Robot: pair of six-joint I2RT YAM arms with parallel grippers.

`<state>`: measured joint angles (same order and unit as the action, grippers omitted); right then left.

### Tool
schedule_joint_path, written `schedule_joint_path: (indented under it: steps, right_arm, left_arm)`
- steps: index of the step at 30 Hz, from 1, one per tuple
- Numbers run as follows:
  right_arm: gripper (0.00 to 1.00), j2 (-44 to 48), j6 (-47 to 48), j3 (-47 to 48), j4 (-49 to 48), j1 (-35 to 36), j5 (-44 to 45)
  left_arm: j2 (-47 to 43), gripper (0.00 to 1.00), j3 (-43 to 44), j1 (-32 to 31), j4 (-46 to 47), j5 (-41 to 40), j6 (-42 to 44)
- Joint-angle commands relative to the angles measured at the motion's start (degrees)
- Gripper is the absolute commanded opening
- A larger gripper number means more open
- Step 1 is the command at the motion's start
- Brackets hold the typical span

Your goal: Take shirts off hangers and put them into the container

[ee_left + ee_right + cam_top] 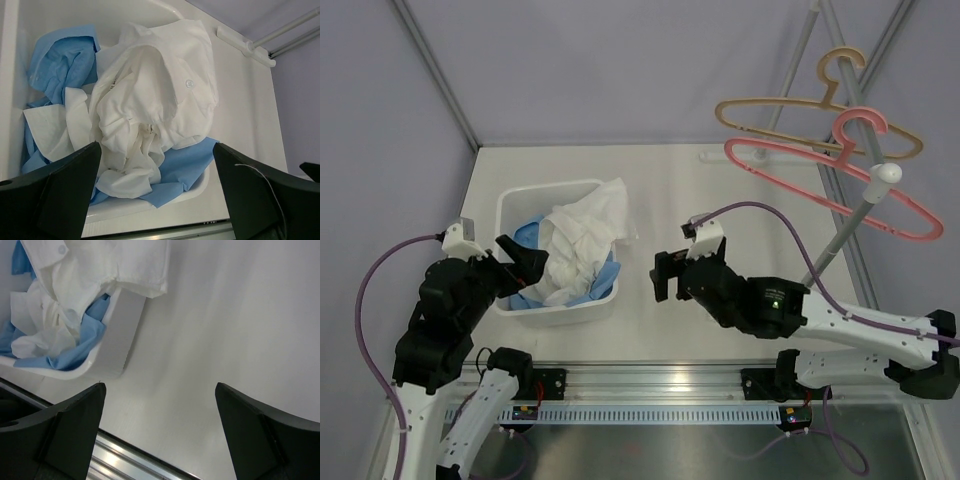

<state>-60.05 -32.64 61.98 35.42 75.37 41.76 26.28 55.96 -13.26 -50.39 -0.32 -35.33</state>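
Note:
The white container (pixel 535 190) sits left of centre on the table, with both shirts crumpled inside. The white shirt (pixel 582 240) lies on top and spills over the right rim. The light blue shirt (pixel 528 232) lies under it and pokes out over the near rim. My left gripper (pixel 523 265) hovers open over the tub's near left side, holding nothing; in its wrist view the white shirt (pixel 150 90) and the blue shirt (pixel 60 60) fill the tub (pixel 10 100). My right gripper (pixel 665 275) is open above bare table, right of the tub (pixel 125 335). A tan hanger (pixel 820 110) and a pink hanger (pixel 820 175) hang bare at the upper right.
A white pole with a round knob (pixel 888 173) slants up from the right side and carries both hangers. A metal rail (pixel 650 380) runs along the table's near edge. Grey walls with frame bars close in the left, back and right.

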Motion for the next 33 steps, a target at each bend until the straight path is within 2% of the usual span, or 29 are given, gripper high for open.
schedule_joint_path:
  steps: [1,2,7,9,13,20,25,28,33]
  right_arm:
    - [0.99,-6.3,7.1,3.6,-16.9,-7.8,-11.1]
    - [0.99,-8.4,7.7,5.6,-17.0,-9.8,-15.6]
    - [1.0,-24.6,10.1,19.6,-14.9,-17.1,-22.7]
    - [0.99,-29.8,10.4,22.5,-14.7,-18.2,-24.7]
    - [0.97,-33.6,9.9,25.3,-17.0,-20.4,-28.3]
    - [0.9,-36.9,9.1,25.5,-18.4,-22.2,-29.0]
    - [0.75,-38.9,9.2,25.8,-20.0,-23.2,-31.3]
    - [0.71,-40.4,9.1,26.5,-20.2,-23.3,-31.4]
    - [0.7,-42.6,8.9,27.1,-21.0,-23.3,-31.7]
  left_arm:
    - [1.9,0.99,3.7,0.0,3.5,3.2,3.6]
    - [2.9,0.99,4.8,-0.1,2.9,3.7,4.0]
    - [2.8,0.99,5.9,0.0,1.9,6.6,5.1]
    - [2.2,0.99,6.3,0.0,1.4,7.2,5.5]
    - [2.4,0.99,8.0,0.0,-0.4,7.3,6.7]
    - [2.7,0.99,10.2,0.0,-0.6,8.7,7.1]
    - [2.6,0.99,10.1,0.0,-0.4,9.4,7.3]
    - [2.5,0.99,10.7,0.0,-1.0,8.9,7.8]
    - [2.6,0.99,11.4,-0.1,-2.1,8.2,8.8]
